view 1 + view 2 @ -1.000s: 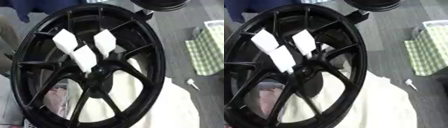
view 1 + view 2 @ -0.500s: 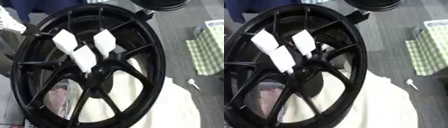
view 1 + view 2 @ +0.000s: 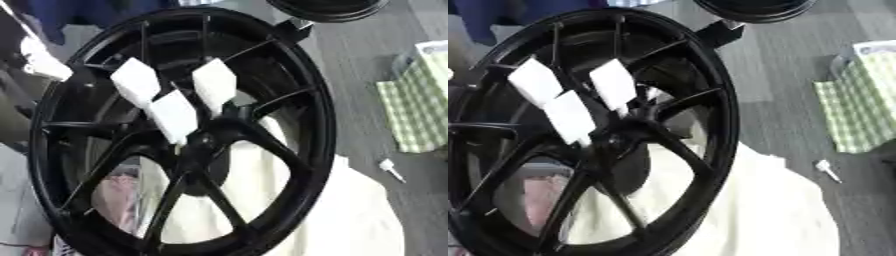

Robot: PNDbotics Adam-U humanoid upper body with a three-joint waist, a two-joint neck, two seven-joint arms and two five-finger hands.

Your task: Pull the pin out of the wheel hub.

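A cream cloth (image 3: 350,220) lies nearest, and the big black wheel hub (image 3: 188,145) leans on it with three white pins (image 3: 173,116) stuck in around its centre. A small white pin (image 3: 390,170) lies on the grey floor (image 3: 780,75) to the right, near a green checked cloth (image 3: 420,110). At the far left rim a white hand (image 3: 39,60) shows, but I cannot tell if it is open or closed.
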